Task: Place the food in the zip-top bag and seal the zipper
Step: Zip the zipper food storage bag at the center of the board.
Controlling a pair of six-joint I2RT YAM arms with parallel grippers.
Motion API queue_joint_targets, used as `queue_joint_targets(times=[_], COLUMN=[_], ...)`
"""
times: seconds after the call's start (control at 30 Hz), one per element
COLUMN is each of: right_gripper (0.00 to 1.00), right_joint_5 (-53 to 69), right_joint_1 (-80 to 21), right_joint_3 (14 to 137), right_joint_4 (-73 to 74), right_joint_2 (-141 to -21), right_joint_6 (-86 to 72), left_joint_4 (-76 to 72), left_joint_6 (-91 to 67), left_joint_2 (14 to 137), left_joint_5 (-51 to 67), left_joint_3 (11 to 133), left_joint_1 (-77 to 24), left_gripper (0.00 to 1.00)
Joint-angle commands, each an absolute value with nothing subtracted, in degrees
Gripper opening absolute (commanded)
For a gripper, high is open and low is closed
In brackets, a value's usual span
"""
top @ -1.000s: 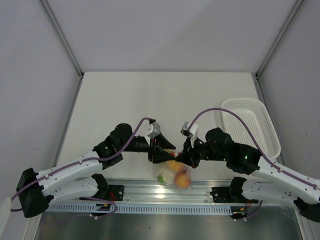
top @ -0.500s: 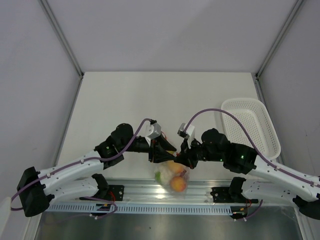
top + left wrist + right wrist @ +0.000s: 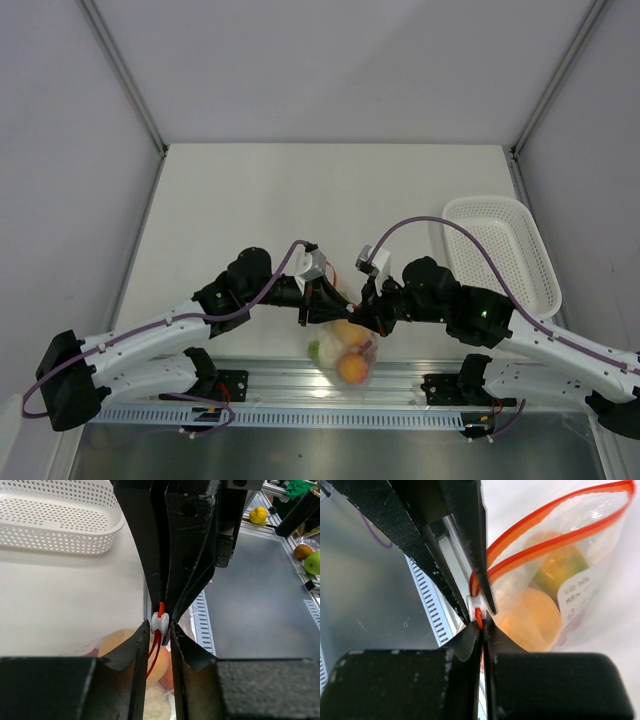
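Left of the white basket (image 3: pixel 520 240), over the table's (image 3: pixel 250 200) near edge, the zip-top bag (image 3: pixel 343 352) hangs limp with the food (image 3: pixel 352 368) bunched low inside. It looks light, floppy and slippery, best held by the stiffer zipper (image 3: pixel 560 540), whose strips gape apart. The left tool (image 3: pixel 160 635) is closing on its white slider and the right tool (image 3: pixel 481 630) pinches the red end beside it, tip to tip.
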State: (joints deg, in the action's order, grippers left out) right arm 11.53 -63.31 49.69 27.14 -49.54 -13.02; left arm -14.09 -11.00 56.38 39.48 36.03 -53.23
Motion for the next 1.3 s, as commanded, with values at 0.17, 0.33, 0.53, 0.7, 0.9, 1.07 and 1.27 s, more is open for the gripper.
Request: queue_joint_targets(times=[0.17,0.33,0.53,0.7,0.9,1.07,1.27], right_gripper=[0.00,0.00,0.00,0.00,0.00,0.00,0.16], right_joint_5=[9.23,6.34,0.27,0.00,4.55,17.99,18.90], right_joint_1=[-63.81,-63.98,-63.98,-63.90,-63.63,-63.19,-63.02], right_joint_3=[50.71,50.27,49.57,48.26,46.93,48.77,55.19], right_joint_4=[25.14,25.93,24.18,20.48,16.18,17.13,26.97], right_joint_2=[-49.04,-49.04,-45.45,-44.21,-45.52,-48.33,-53.52], right_joint_6=[-13.62,-14.41,-15.55,-16.52,-16.00,-12.14,-7.57], left_joint_4=[-16.00,-14.51,-5.64,4.63,10.45,10.98,11.87], left_joint_6=[-9.41,-9.14,-7.83,-8.52,-9.23,-9.58,-9.49], left_joint_2=[55.11,53.53,53.35,51.95,48.87,48.86,51.85], left_joint_5=[40.43,39.03,34.56,31.82,31.37,33.22,34.37], left_joint_3=[35.68,36.03,39.72,45.52,52.11,52.29,52.73], left_joint_1=[-53.00,-52.91,-52.91,-53.00,-53.79,-53.96,-54.05], left_gripper=[0.06,0.01,0.01,0.00,0.01,0.01,0.01])
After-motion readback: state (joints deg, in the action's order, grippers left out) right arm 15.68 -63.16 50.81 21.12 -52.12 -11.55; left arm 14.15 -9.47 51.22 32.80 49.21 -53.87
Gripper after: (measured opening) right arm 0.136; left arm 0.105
